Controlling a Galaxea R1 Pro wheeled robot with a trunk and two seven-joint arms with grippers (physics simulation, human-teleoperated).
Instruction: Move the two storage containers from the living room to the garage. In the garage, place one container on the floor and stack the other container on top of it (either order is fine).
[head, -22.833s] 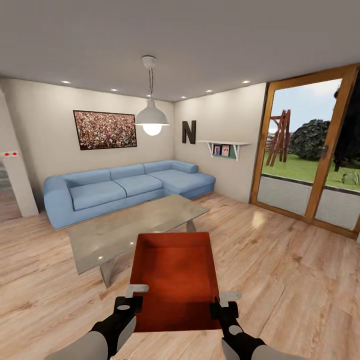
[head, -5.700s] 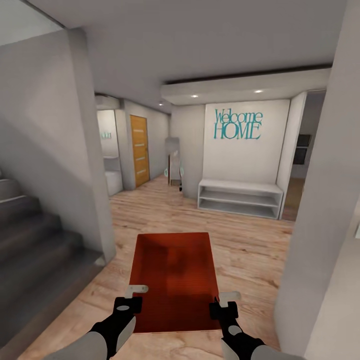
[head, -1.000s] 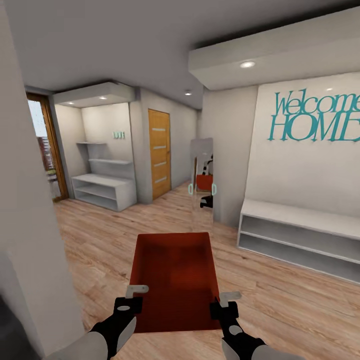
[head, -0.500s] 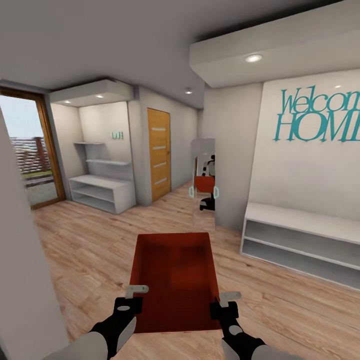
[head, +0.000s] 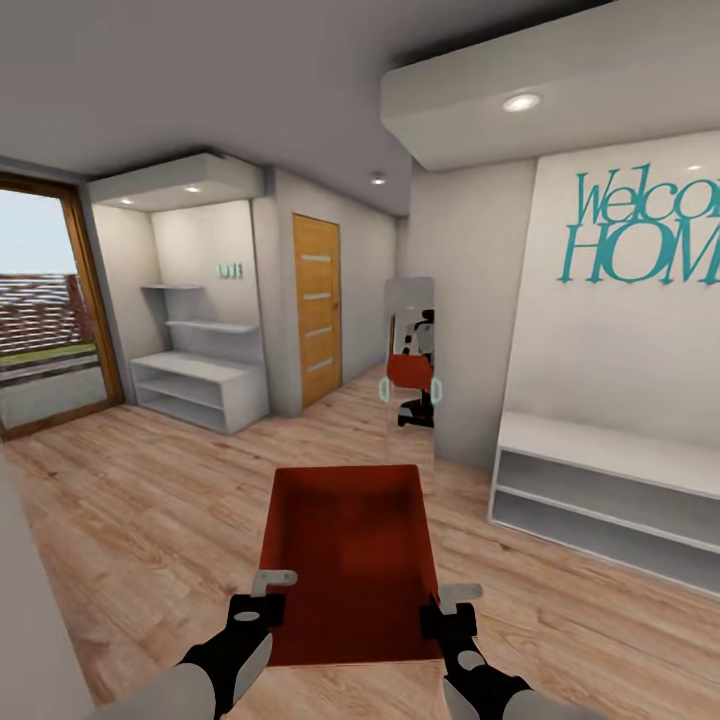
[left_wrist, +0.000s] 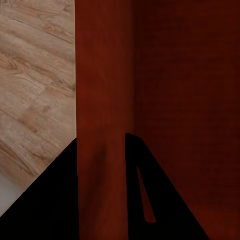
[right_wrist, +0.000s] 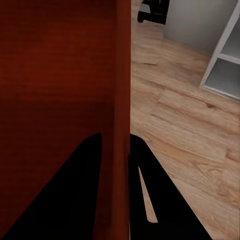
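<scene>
One orange-red open-top storage container (head: 350, 560) hangs in front of me over pale wood-plank flooring (head: 150, 500), held at its near corners by both arms. My left gripper (head: 262, 600) is shut on the container's left wall (left_wrist: 100, 90), one dark finger on each side of it, as the left wrist view of the gripper (left_wrist: 102, 137) shows. My right gripper (head: 447, 605) is shut on the right wall (right_wrist: 117, 75) in the same way, which the right wrist view of the gripper (right_wrist: 116, 135) shows. The garage is out of view.
I am in an entry hall. An orange wood door with pale stripes (head: 317, 305) stands ahead. A tall mirror (head: 410, 360) shows my reflection. A low white shelf bench (head: 600, 500) is at the right, white shelves (head: 200, 385) and a glass door (head: 45, 310) at the left.
The camera has moved on through the hall: the near left wall has slid mostly out of the picture and the glass door has opened up. The container stays held the same way.
</scene>
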